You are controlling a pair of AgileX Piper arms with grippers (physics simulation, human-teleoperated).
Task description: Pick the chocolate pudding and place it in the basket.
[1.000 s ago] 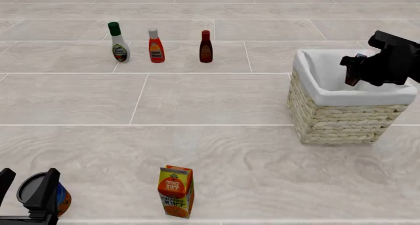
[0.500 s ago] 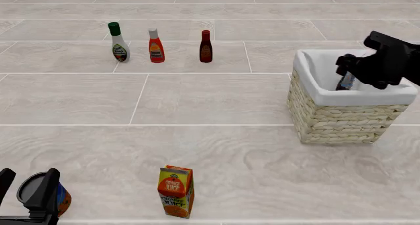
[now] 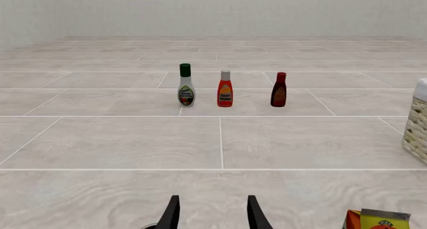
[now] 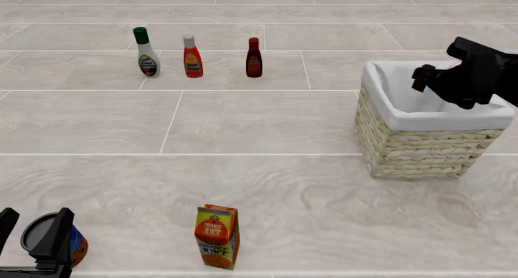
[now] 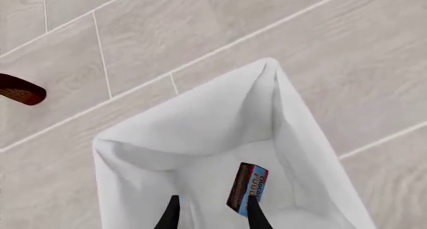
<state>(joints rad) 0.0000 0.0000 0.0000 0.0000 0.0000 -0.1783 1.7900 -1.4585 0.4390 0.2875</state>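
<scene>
Pudding: chocolate pudding [image 5: 246,188] lies inside basket [image 4: 389,111] – released
Right gripper [image 5: 211,213]: jaws apart – lift straight, clear of rim

Three bottles [image 4: 193,57], one juice carton [image 4: 217,237], one basket [image 4: 421,145], one pudding [image 5: 247,188].

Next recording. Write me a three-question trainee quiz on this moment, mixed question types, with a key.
1. True or false: the chocolate pudding lies inside the basket.
2. Multiple choice: the right gripper is A) shut on the pudding, B) open above the basket, C) beside the orange juice carton.
3. How many bottles stand in the far row, and which one has the green cap?

Key
1. True: the right wrist view shows it on the white lining.
2. B.
3. Three; the white bottle at the left end, beside the orange-red bottle and dark red bottle.
</scene>
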